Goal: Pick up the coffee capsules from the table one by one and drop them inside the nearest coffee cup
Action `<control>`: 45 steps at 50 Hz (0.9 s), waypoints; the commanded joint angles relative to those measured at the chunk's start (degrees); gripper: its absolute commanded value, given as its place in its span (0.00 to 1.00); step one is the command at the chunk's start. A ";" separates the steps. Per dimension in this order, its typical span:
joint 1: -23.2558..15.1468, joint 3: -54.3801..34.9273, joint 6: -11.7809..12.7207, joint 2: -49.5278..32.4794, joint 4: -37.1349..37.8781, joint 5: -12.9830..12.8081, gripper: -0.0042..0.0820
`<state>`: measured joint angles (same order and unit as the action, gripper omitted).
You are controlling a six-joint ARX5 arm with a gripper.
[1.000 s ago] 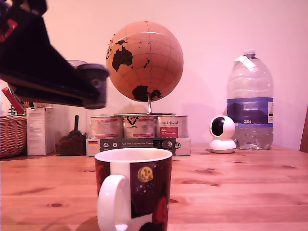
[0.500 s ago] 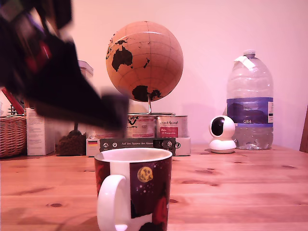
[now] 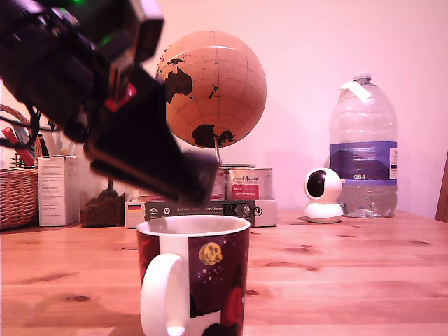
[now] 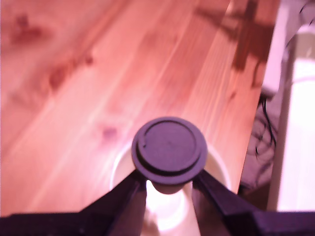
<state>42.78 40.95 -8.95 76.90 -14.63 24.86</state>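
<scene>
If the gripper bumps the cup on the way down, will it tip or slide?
The cup looks like thick ceramic, wide and flat-based, so probably heavy enough to stay upright. On the smooth table it might slide slightly. The gripper holds the capsule over its mouth.

Light wooden plank table, knots all over. Sitting on it: space mug up front, 1 water bottle, little white camera, wicker basket, tins on a tray behind.

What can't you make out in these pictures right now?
- Exterior view: the black gripper is motion-blurred, so its round dark coffee capsule can't be made out there.
- Wrist view: that capsule covers much of the white-lined patterned ceramic coffee cup; its contents are unseen.
- Exterior view: the cup's base is cropped.
</scene>
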 commanded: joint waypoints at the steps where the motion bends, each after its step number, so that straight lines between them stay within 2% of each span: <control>1: 0.57 1.27 -0.11 0.44 -1.62 -0.42 0.23; 11: 0.90 4.33 -0.46 0.46 -7.82 -3.15 0.23; 37: 0.90 4.61 -0.46 0.46 -10.19 -3.08 0.25; 39: 0.90 4.61 -0.48 0.46 -10.71 -2.93 0.28; 41: 0.90 4.61 -0.50 0.46 -11.10 -2.86 0.37; 45: 0.90 4.59 -0.48 0.46 -11.06 -2.86 0.64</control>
<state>43.51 45.84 -9.19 77.01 -25.93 21.96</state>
